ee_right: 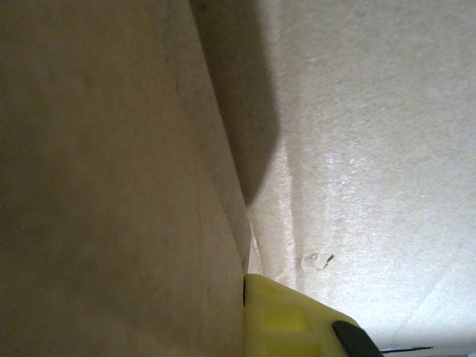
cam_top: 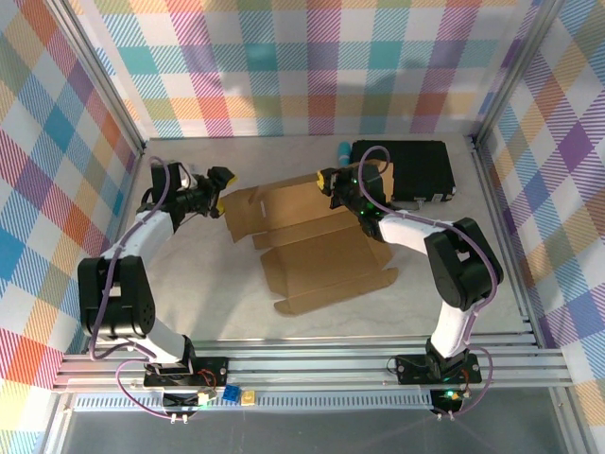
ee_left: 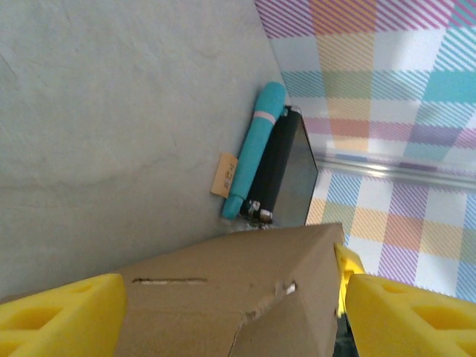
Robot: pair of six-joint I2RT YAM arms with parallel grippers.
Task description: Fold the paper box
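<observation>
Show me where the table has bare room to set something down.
Free: near-left table, between the left arm and the paper box; also the far-left strip behind the box. Crowded: far-right corner, with black case and teal pen.

1. Left arm [cam_top: 118, 284]: base bolted at the near edge of the table [cam_top: 217, 298], left side. The elbow is raised and the forearm reaches toward the far-left part.
2. Left gripper [cam_top: 220, 182]: points right with its jaws spread wide. In the wrist view its yellow fingers [ee_left: 59, 312] stand on either side of a panel of the paper box [ee_left: 238, 290].
3. Right arm [cam_top: 463, 260]: base at the near edge, right side. The elbow is bent and the white forearm reaches left and toward the far edge.
4. Right gripper [cam_top: 328, 180]: jaws closed. One yellow finger [ee_right: 286, 320] lies against the paper box; whether anything is held cannot be determined.
</observation>
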